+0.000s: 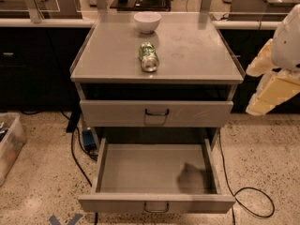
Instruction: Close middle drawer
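Middle drawer [140, 172], shallow grey metal tray with loop handle, being seen pulled out below table [187, 46]; cream wedge-shaped claw [248, 93] being held spread, empty, right of table.

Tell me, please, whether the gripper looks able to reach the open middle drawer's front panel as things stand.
Probably yes. The gripper hangs right of the cabinet, higher than the middle drawer, whose pulled-out front panel faces open floor; nothing stands between them.

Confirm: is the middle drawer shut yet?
Open. The middle drawer is pulled far out, its empty interior showing; the gripper hangs at the right, clear of its handle.
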You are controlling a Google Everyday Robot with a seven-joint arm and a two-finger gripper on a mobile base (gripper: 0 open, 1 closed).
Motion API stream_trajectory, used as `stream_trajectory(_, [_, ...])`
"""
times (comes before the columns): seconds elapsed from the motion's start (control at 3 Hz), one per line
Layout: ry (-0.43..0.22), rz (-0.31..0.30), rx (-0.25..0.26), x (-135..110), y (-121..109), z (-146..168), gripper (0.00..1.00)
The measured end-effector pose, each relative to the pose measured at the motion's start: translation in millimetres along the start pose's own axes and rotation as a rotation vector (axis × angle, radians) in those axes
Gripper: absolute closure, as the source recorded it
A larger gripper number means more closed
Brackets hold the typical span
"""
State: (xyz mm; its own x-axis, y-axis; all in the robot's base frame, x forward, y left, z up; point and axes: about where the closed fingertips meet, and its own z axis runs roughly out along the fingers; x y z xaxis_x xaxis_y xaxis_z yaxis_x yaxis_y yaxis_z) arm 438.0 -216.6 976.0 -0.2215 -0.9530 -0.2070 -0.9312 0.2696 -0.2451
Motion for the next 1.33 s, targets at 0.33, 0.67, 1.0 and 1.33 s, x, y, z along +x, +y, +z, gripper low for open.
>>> stream_trajectory(0.33, [-0.019,0.004,-0.037,-1,12,9,0.64])
stream_trajectory(0.67, [-0.083,0.102,-0.112,19,37,44,0.89])
stream_trajectory(1.0, [-0.202,0.296,-0.226,59,69,92,1.00])
stream_trajectory(1.33, [-0.315,0.451,-0.325,80,94,130,1.00])
